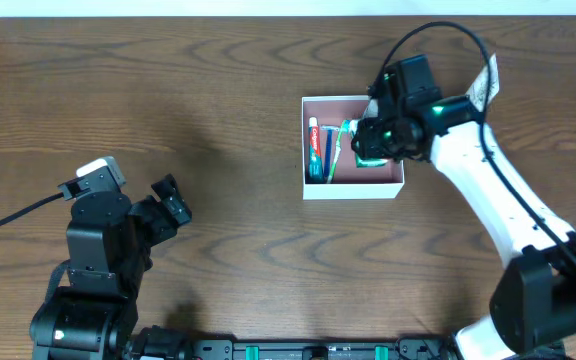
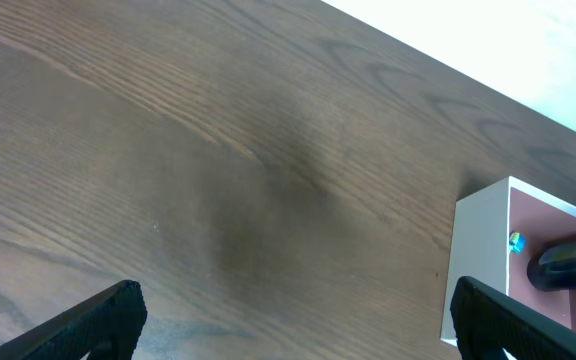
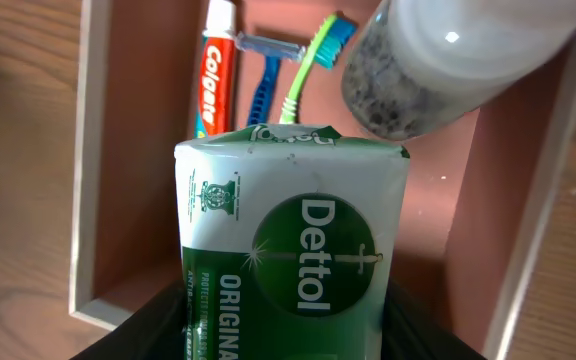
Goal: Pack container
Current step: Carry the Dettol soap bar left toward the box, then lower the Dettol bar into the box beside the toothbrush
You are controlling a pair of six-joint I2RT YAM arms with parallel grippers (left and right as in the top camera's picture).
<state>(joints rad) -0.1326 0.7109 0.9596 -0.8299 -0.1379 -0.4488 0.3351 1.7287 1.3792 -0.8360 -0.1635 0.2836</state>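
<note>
The container (image 1: pixel 353 190) is a shallow white-walled box with a pink inside, standing right of the table's middle. Inside lie a red-and-white toothpaste tube (image 3: pixel 220 70), a blue razor (image 3: pixel 265 80) and a green toothbrush (image 3: pixel 313 55). A clear bottle (image 3: pixel 438 60) with dark grains stands at the container's far side. My right gripper (image 1: pixel 373 140) hovers over the container's right half, shut on a green Dettol soap packet (image 3: pixel 293 240), whose top reaches over the pink floor. My left gripper (image 1: pixel 168 205) is open and holds nothing, well to the left over bare wood.
The wooden table (image 1: pixel 168 90) runs to a pale edge at the back. In the left wrist view the container's near corner (image 2: pixel 478 250) shows ahead on the right, with bare wood between my fingers (image 2: pixel 98 320).
</note>
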